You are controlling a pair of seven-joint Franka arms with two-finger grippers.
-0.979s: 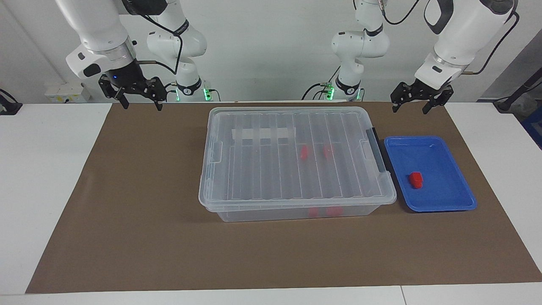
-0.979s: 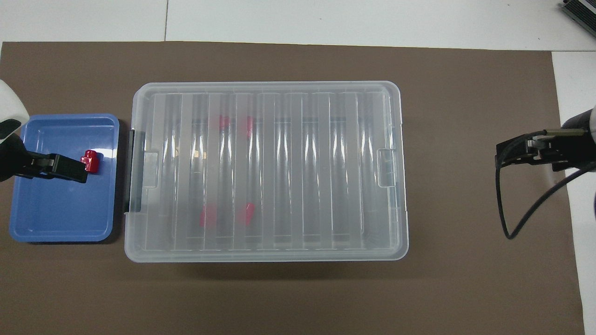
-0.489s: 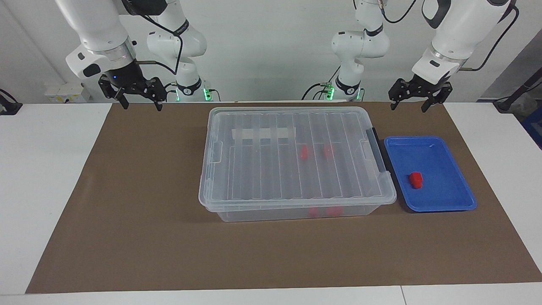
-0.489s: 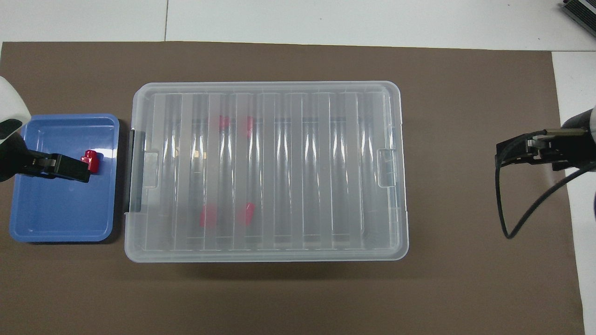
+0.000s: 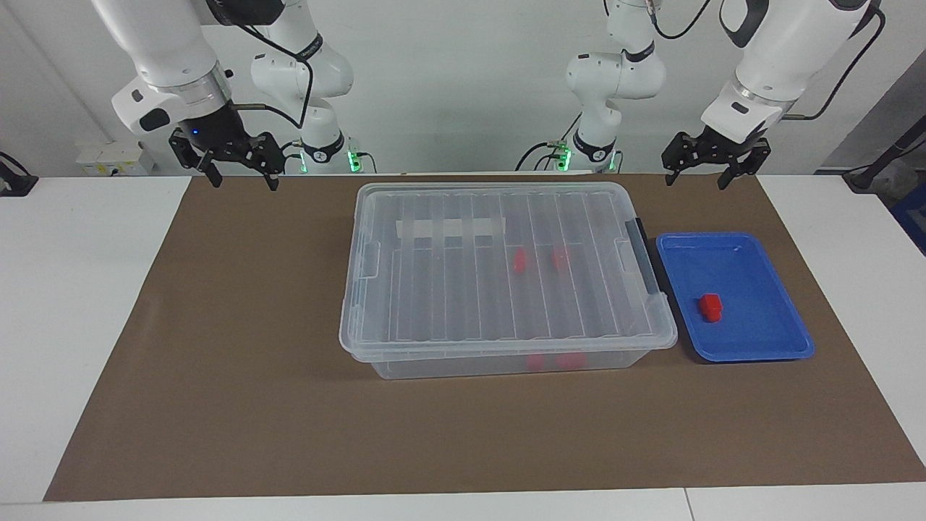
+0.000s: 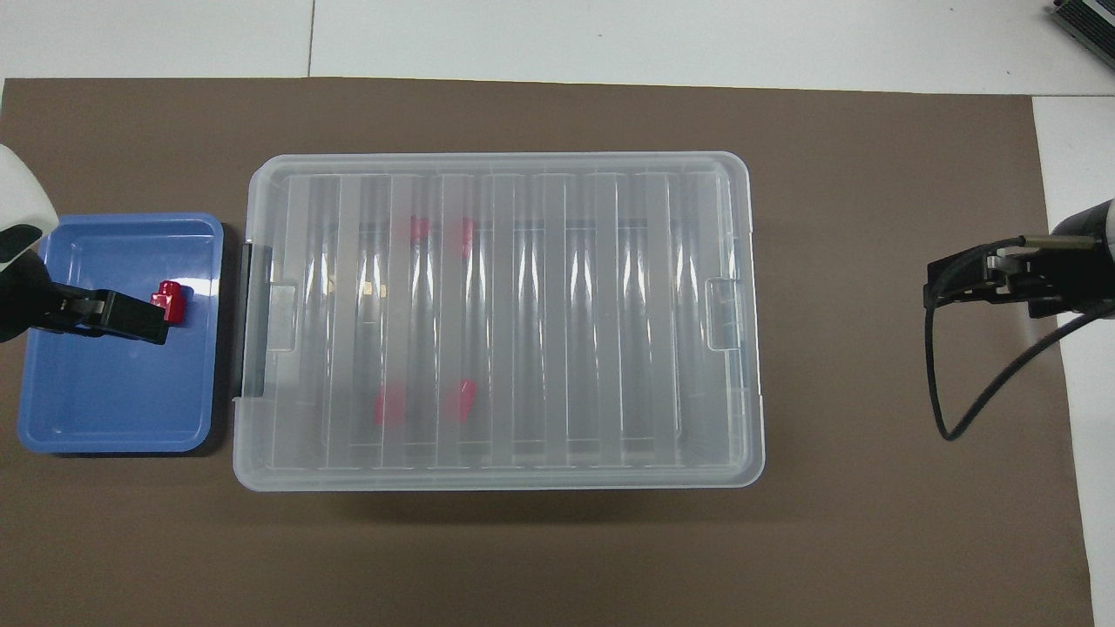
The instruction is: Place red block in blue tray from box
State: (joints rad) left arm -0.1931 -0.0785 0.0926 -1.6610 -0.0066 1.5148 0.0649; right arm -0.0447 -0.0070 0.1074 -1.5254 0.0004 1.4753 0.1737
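One red block (image 5: pixel 710 307) lies in the blue tray (image 5: pixel 752 340), which sits beside the latch end of the box (image 5: pixel 506 346). The box's clear lid is shut. Several more red blocks (image 5: pixel 519 262) show blurred through the lid and side wall. My left gripper (image 5: pixel 695 181) hangs open and empty high over the tray's end of the mat, apart from the block. In the overhead view it (image 6: pixel 131 318) partly covers the red block (image 6: pixel 169 304) in the tray (image 6: pixel 113 401). My right gripper (image 5: pixel 244 182) waits open and empty, raised over the mat's other end (image 6: pixel 958 283).
The box (image 6: pixel 496 475) fills the middle of the brown mat (image 5: pixel 217 362). A dark grey latch (image 5: pixel 644 253) is on the box's end toward the tray. A pale reflection shows on the lid. White table surrounds the mat.
My left gripper has risen a little and drawn slightly toward the box. The block, tray, box and right gripper have not moved.
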